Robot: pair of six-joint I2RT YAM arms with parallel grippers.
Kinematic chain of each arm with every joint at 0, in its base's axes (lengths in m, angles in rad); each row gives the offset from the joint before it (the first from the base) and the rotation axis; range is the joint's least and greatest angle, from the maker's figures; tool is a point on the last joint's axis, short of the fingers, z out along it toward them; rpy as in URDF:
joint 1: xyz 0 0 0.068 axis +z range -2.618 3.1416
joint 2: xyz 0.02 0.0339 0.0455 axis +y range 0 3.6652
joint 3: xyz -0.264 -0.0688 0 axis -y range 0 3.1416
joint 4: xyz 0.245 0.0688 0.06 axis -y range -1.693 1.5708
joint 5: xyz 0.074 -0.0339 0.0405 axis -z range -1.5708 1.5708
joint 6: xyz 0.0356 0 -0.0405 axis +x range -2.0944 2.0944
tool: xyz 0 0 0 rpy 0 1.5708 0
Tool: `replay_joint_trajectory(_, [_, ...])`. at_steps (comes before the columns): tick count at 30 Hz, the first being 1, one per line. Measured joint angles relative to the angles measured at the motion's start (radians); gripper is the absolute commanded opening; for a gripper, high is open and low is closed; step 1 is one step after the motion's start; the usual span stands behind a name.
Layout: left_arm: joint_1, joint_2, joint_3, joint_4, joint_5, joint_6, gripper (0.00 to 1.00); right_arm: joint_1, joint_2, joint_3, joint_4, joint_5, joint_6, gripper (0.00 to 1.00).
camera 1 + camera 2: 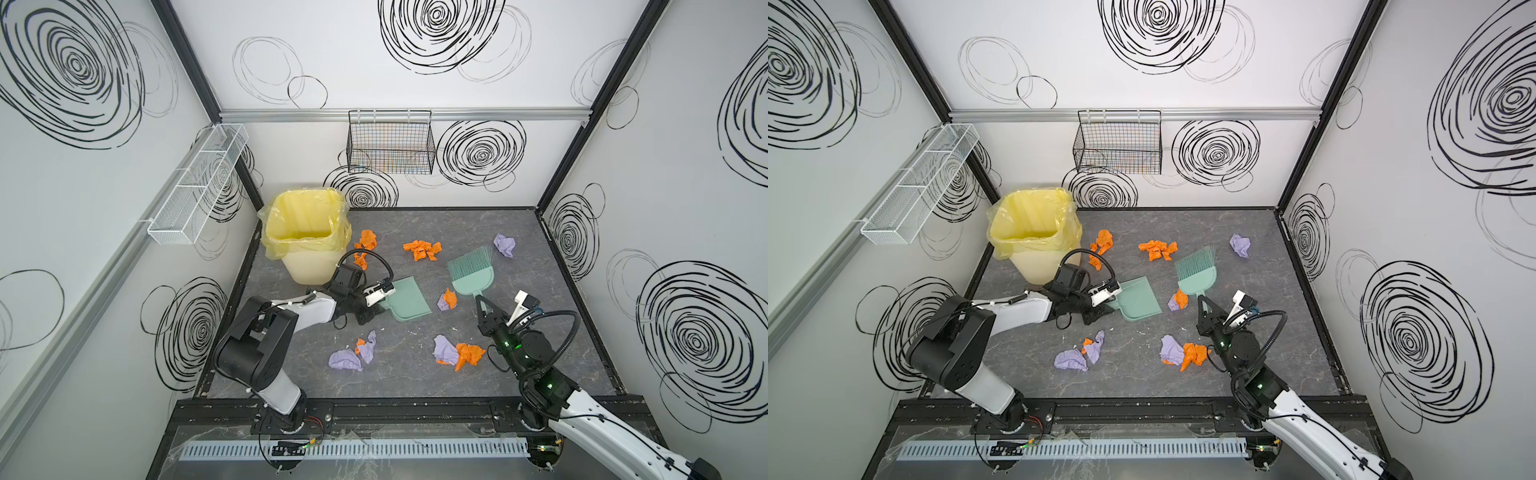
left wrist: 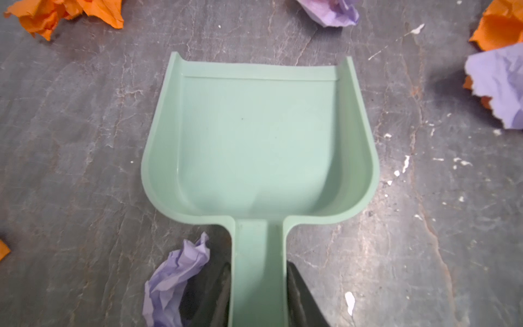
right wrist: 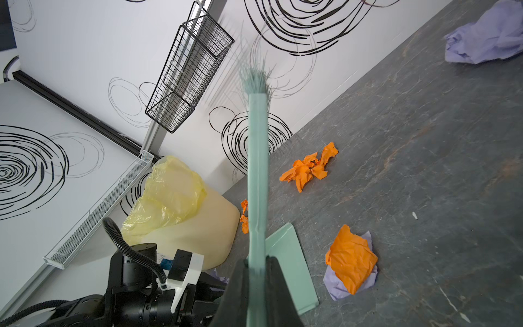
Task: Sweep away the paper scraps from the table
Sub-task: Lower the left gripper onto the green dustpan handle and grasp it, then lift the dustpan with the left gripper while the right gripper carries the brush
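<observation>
Several orange and lilac paper scraps lie across the grey table (image 1: 540, 299): an orange wad (image 1: 422, 250) at the back, a lilac one (image 1: 505, 245) at the back right, and a lilac-and-orange clump (image 1: 457, 353) in front. The mint dustpan (image 1: 405, 301) lies flat on the table. My left gripper (image 1: 374, 311) is shut on its handle (image 2: 259, 271), and a lilac scrap (image 2: 172, 283) sits beside one finger. My right gripper (image 1: 479, 299) is shut on the brush (image 1: 471, 270) handle (image 3: 257, 259), bristles pointing toward the back wall. An orange-on-lilac wad (image 3: 351, 260) lies between dustpan and brush.
A cream bin with a yellow liner (image 1: 305, 232) stands at the table's back left, just behind the left arm. A black wire basket (image 1: 390, 145) hangs on the back wall and a white mesh shelf (image 1: 199, 183) on the left wall. More scraps (image 1: 353, 353) lie front left.
</observation>
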Motion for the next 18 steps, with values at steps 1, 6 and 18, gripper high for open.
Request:
replay_joint_trajectory(1, [0.0,-0.009,-0.003,0.0,0.002,0.002,0.14,0.0,-0.004,0.0,-0.005,0.0,0.0,0.09])
replay_joint_trajectory(6, [0.0,-0.025,0.023,-0.054,0.043,0.0,0.06,-0.002,-0.051,0.002,-0.06,0.003,-0.001,0.08])
replay_joint_trajectory(18, [0.063,-0.274,0.08,-0.25,0.154,0.004,0.0,-0.018,-0.087,0.018,-0.2,-0.007,0.0,0.09])
